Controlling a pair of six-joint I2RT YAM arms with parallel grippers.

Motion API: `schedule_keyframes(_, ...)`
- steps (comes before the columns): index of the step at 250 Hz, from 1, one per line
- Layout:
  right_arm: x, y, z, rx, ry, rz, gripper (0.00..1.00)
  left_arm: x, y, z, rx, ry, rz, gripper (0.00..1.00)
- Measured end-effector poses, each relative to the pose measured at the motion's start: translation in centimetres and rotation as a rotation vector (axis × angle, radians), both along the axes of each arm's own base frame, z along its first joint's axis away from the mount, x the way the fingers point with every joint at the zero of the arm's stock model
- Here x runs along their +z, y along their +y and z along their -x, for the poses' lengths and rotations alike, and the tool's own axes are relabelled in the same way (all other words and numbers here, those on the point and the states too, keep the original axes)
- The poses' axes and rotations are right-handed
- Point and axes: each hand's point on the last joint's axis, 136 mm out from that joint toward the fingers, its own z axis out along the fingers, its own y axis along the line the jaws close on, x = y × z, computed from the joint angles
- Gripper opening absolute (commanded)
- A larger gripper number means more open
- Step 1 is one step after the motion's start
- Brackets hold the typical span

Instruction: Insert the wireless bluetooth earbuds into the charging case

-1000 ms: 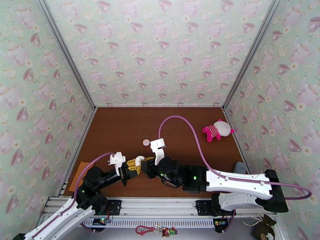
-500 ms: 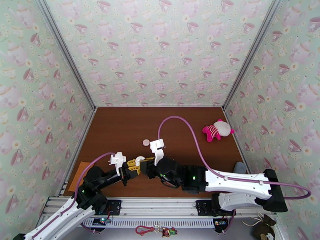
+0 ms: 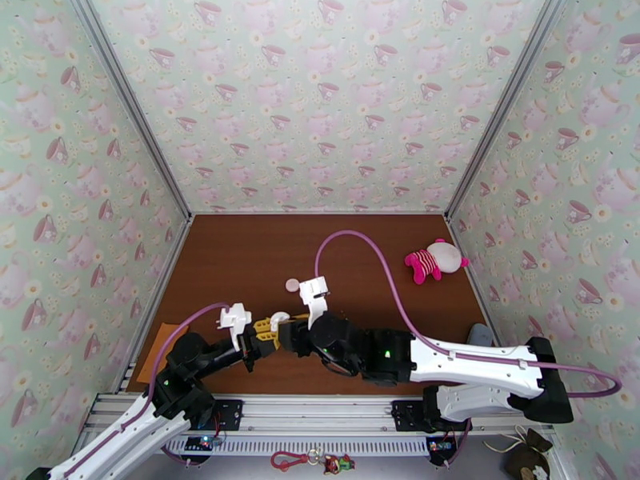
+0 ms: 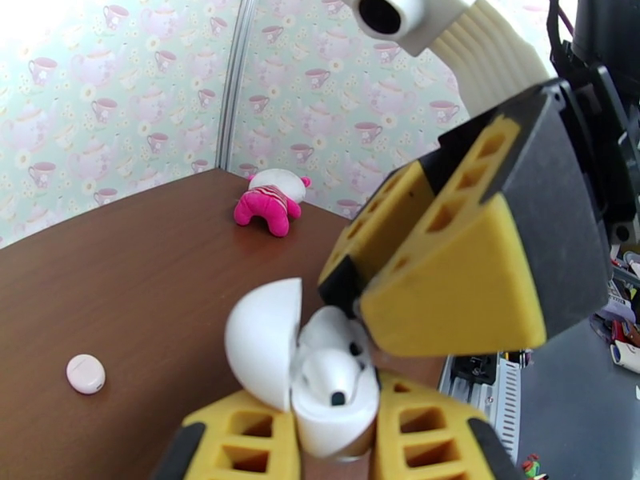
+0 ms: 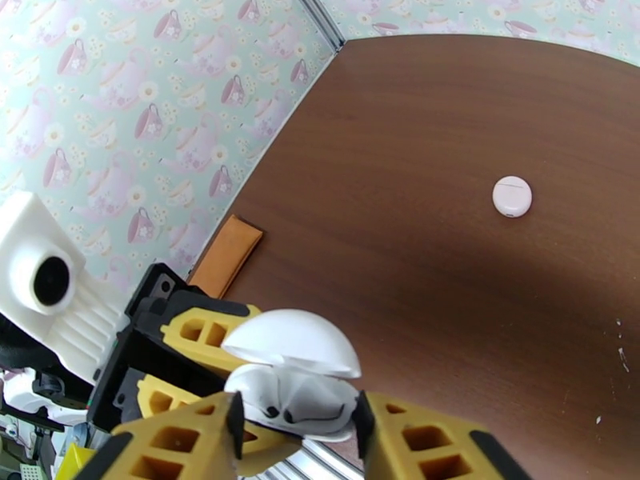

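Left gripper (image 4: 332,422) clamps the open case (image 5: 292,346) toward the near edge of the table (image 3: 240,258); right gripper (image 5: 296,422), jaws parted, should lift straight off the seated earbuds (image 5: 280,402)

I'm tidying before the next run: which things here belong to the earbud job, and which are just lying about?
Job: open charging case; earbuds seated in it; closed round case, probably.
Lying about: pink plush toy; flat orange pad.

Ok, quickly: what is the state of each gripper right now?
Left gripper: closed, holding the open charging case.
Right gripper: open, jaws apart near the case, nothing held.
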Motion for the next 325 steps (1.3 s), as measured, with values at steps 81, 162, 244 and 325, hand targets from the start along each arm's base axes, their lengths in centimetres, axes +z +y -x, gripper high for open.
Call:
schedule_keyframes(81,0.4,-1.1,-0.7,-0.013,-0.014,0.037,0.77,0.6,0.1,0.1,-0.004,-0.015,0.02,0.0)
schedule_keyframes(162,5.4,-3.7,-1.7,0.058,-0.015,-0.131,0.99,0.5,-0.7,1.1,-0.08,0.007,0.022,0.0)
schedule_keyframes(244,2.5,0.2,1.7,0.307,0.095,-0.132,0.99,-0.1,-1.8,1.7,-0.167,0.084,0.027,0.0)
schedule_keyframes(325,1.4,0.9,4.0,0.437,0.137,-0.164,0.98,0.4,-1.8,2.2,-0.192,0.078,0.044,0.0)
